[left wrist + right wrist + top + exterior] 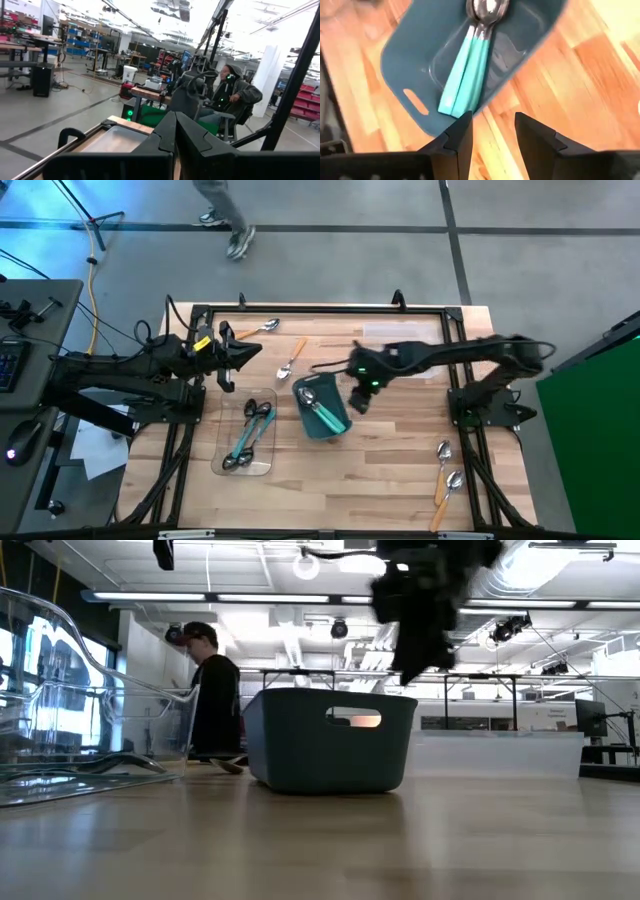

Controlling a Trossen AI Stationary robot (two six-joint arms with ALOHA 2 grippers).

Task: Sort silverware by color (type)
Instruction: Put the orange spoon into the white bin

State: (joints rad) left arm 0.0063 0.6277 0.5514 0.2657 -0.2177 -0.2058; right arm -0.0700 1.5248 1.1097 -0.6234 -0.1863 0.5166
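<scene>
The right arm reaches in from the right side of the desk [400, 470], elbow raised, forearm running across to the middle; its tool, the right tool [358, 402], hangs just beside the teal bin [322, 412] at the bin's right edge. In the right wrist view the two fingers [457, 137] stand apart with bare wood between them, gripping nothing. The left arm waits at the desk's left edge, its tool, the left tool [226, 380], lifted off the wood with its fingers pressed together and nothing between them; the left wrist view looks out level into the room. Spoons: two teal-handled spoons [470, 75] lie side by side inside the bin, bowls toward one end wall. More spoons [250, 435] lie in a clear tray [232, 465] left of the bin, at least one teal-handled and others dark; they overlap, so their count is unclear. Two orange-handled spoons [445, 480] lie near the front right corner of the desk, one orange-handled spoon [290, 362] sits behind the bin, and another spoon [258, 330] lies near the back edge. In the low view the bin wall hides its contents, and the right arm is a dark shape cut off at the top. A second clear tray [405, 335] at the back is faint against the wood. A person [212, 690] stands in the room beyond the desk.
</scene>
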